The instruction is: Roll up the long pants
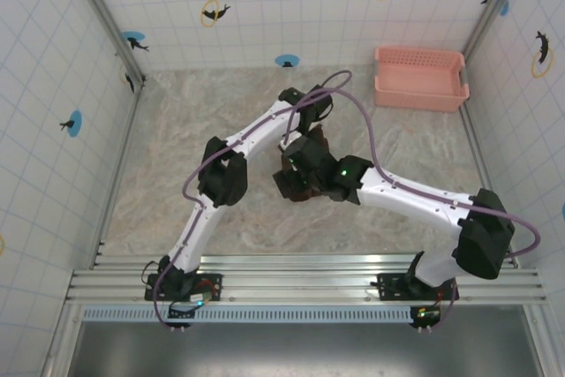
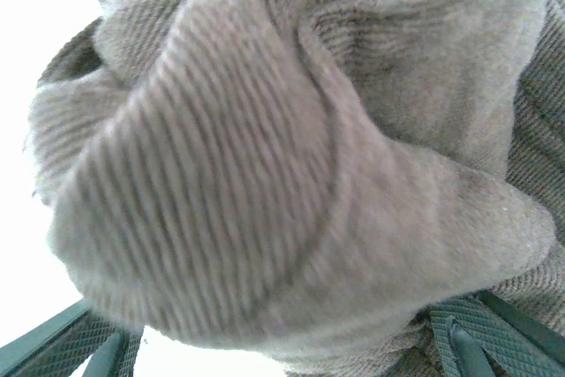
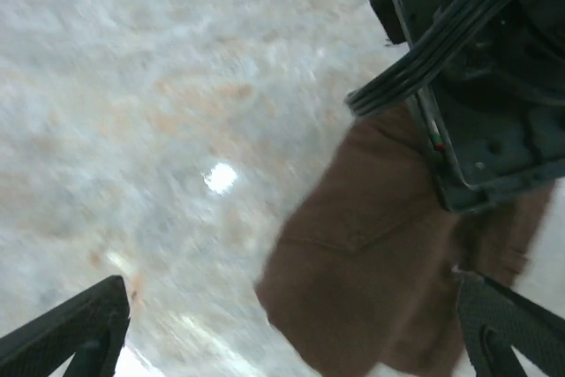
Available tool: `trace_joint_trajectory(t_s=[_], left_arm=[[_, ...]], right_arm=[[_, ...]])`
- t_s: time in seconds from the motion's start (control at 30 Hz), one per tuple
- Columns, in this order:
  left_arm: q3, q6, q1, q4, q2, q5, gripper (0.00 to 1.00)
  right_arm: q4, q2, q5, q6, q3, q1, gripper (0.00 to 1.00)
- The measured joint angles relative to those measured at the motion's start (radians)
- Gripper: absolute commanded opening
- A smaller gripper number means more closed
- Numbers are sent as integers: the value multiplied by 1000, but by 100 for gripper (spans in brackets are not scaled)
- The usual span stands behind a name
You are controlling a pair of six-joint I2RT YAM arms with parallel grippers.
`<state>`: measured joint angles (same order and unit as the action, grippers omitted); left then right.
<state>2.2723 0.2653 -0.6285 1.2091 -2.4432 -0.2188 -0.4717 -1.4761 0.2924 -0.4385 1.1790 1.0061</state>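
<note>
Long pants, place: the long pants (image 1: 290, 184) lie near the middle of the marbled table (image 1: 177, 147), under the meeting wrists of both arms, well apart from the pink basket (image 1: 421, 79) in the far right corner

Long pants, direction: gathered into one compact lump with no leg laid out; the wrists cover most of it from above, so its long axis and which way it points cannot be told

Long pants, look: dark brown from above; close up in the left wrist view the cloth (image 2: 265, 174) looks grey-brown and finely ribbed, wrapped in thick rounded folds, one fold lapping over another; in the right wrist view a warm brown panel (image 3: 371, 262) shows a curved stitched seam

Left gripper: the left gripper (image 2: 282, 324) has its fingers (image 2: 477, 337) spread wide at the bottom corners, with the bundle bulging between and above them; whether they press on it cannot be told

Right gripper: the right gripper (image 3: 291, 306) is spread wide over the table beside the edge of the pants, pinching nothing

Arms: the left arm (image 1: 256, 134) reaches in from the near left and the right arm (image 1: 415, 196) from the near right
</note>
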Motion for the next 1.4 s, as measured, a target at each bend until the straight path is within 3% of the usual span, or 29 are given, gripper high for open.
trace_joint_trajectory(t_s=[0.27,0.4,0.57,0.87,1.1,1.4], left_arm=[[-7,0,0,-2,2,8,85],[8,-3,7,8,-3,31,85],[39,-8,25,32,-18,81,85],[31,-32,61,29,-16,178,85],[27,-43,74,27,-15,217,85],[0,-61,80,24,-4,259,85]], right_arm=[[-186,-103,448,-49,10,251,98],[-282,-327,647,-126,135,372,98],[-352,-526,813,-202,269,425,98],[-506,-653,922,-359,400,377,98],[-612,-785,916,-500,486,320,98],[-680,-837,903,-614,489,235,98]])
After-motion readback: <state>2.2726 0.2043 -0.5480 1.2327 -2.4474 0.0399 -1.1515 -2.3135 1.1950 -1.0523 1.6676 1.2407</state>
